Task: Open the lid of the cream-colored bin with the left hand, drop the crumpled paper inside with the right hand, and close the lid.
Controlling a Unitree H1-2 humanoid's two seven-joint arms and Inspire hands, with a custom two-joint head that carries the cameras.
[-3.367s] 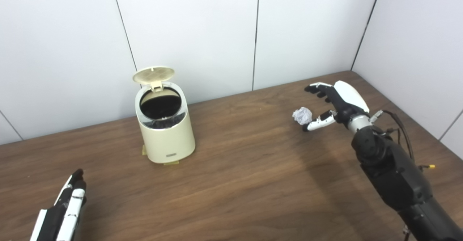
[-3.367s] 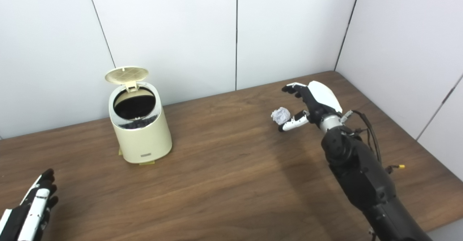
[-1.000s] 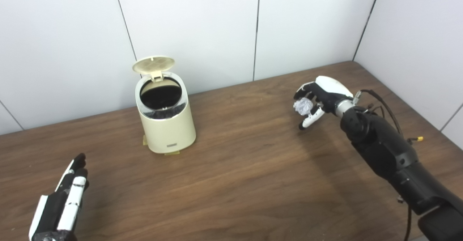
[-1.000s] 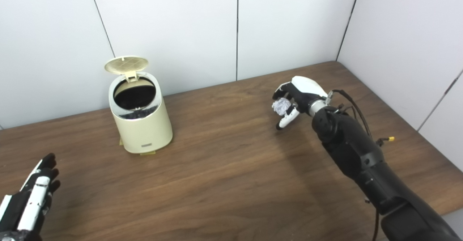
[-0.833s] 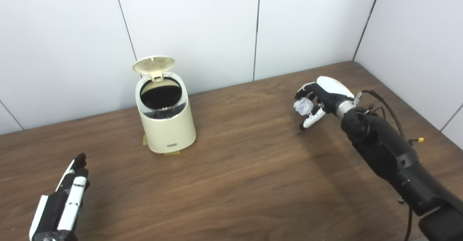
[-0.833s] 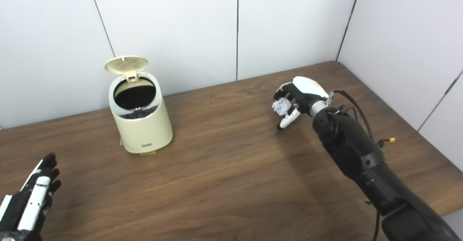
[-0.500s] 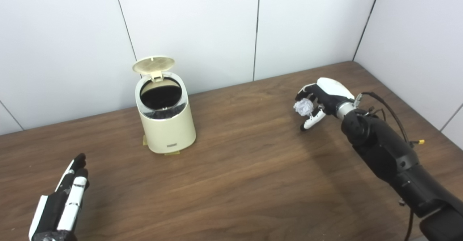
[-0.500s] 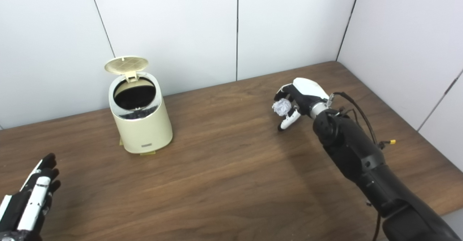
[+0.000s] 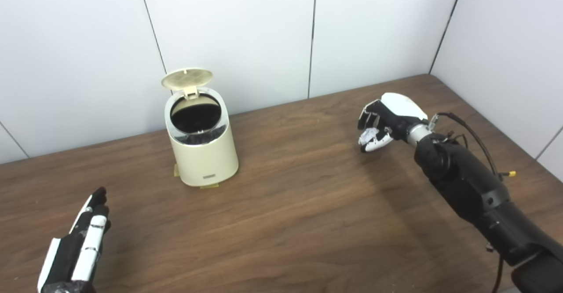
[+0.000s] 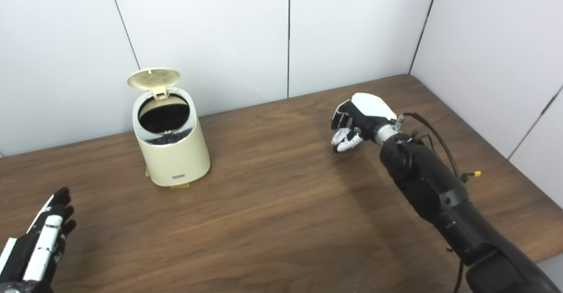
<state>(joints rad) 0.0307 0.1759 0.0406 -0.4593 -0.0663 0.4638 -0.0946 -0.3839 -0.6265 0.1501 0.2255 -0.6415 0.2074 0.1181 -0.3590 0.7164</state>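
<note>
Crumpled paper [image 9: 367, 135] was in the right robot hand [image 9: 387, 119], fingers curled round it with only a sliver of white showing, at the far right of the worktop [image 9: 281, 205]; whether it was lifted clear of the wood could not be told. Cream-colored bin [image 9: 202, 150] stood well apart to the left, near the back wall, its lid [image 9: 187, 77] tipped up on the rear hinge and the dark mouth fully exposed. Left robot hand [image 9: 77, 249] hovered low at the near left corner, fingers straight and together, holding nothing, well away from the bin. Step judged: lid opening done, paper grasp just made, drop not yet done. Next move would call for lifting the paper and carrying it leftward across the worktop until it sat over the bin mouth, high enough to clear the rim and upright lid, then letting go. After that the left robot hand would need to reach the lid to shut it. Risk: paper slipping from a loose grip.
</note>
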